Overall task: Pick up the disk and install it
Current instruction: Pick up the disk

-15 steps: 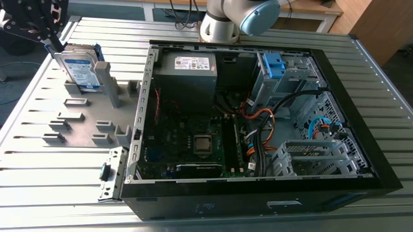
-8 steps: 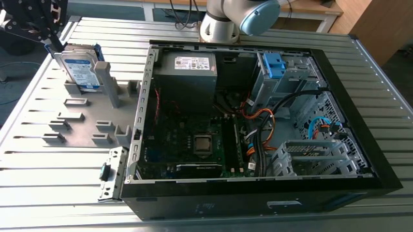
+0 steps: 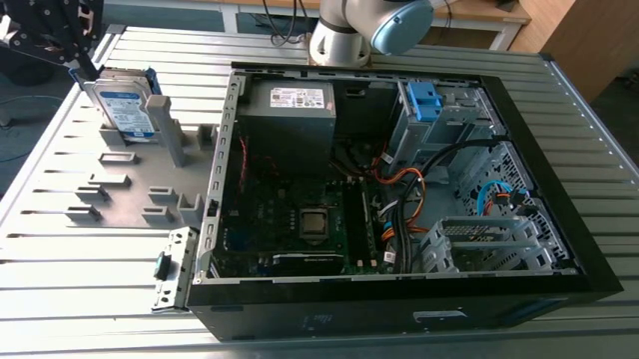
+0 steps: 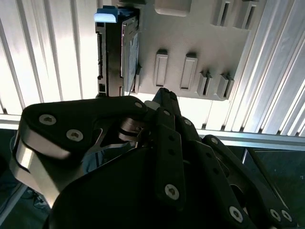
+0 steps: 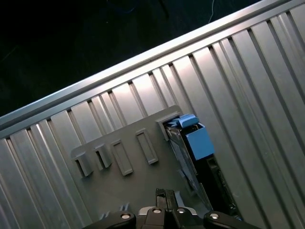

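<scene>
The disk (image 3: 128,111) stands on edge in a slot at the far end of a grey holder plate (image 3: 130,179), on the exterior view's left. Its white-and-blue label faces the exterior camera. My gripper (image 3: 82,69) hangs just above and in front of the disk's top edge, fingers together with nothing between them. In the second wrist view the gripper (image 4: 162,95) points at the holder plate (image 4: 190,33), with the disk (image 4: 116,52) and its blue bracket off to one side. The first wrist view shows the gripper (image 5: 165,193) near the disk (image 5: 199,143).
Inside the case are a grey power supply box (image 3: 289,112), a motherboard (image 3: 299,224), loose cables (image 3: 409,202) and a metal drive bay with a light-blue clip (image 3: 424,101). The arm's base (image 3: 345,34) stands behind the case. Everything rests on a ribbed aluminium table (image 3: 60,247).
</scene>
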Controlling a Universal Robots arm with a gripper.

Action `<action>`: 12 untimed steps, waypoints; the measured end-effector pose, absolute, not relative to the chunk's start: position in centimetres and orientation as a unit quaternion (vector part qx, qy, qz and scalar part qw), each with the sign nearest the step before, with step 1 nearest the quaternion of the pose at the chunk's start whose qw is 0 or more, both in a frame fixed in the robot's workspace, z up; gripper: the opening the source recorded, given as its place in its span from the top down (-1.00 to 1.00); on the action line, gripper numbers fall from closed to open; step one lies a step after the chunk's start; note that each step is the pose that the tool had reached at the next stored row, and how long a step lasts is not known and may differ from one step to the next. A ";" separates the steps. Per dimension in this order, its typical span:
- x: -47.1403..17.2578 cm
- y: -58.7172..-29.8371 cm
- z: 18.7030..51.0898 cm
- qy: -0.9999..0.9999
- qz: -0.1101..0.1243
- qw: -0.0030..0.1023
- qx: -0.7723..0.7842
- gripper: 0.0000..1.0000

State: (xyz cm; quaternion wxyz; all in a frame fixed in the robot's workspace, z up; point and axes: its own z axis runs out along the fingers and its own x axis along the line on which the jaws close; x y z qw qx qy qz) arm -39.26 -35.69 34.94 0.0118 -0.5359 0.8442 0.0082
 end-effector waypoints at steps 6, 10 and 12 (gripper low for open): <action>-39.3 -35.7 34.9 0.838 0.008 0.012 -0.545 0.79; -39.3 -35.7 34.9 0.834 0.008 0.012 -0.551 0.79; -39.3 -35.7 34.9 0.832 0.008 0.012 -0.554 0.79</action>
